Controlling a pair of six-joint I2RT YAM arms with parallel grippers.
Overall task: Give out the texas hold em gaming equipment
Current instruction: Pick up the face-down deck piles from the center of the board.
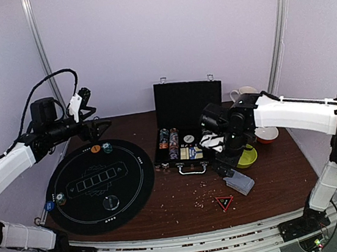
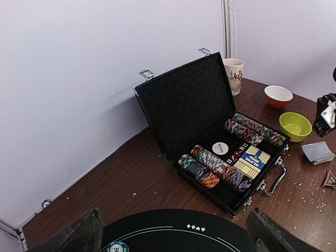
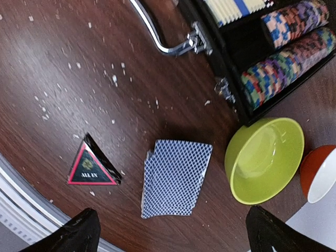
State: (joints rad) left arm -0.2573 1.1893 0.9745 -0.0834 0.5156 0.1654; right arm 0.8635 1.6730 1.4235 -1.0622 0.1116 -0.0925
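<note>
Right arm point(image 1: 290, 114) bends down above the deck point(image 3: 176, 178), its fingers point(image 3: 79, 233) spread wide.

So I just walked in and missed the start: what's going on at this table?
Two robot arms are setting out a poker game. An orange disc, a clear disc and a few others lie on the round black mat, and the open chip case sits beside it. The left gripper hovers over the mat's far edge, jaws open and empty. The right gripper hangs over the card deck on the table by the yellow-green bowl, jaws open too, not touching it.
</note>
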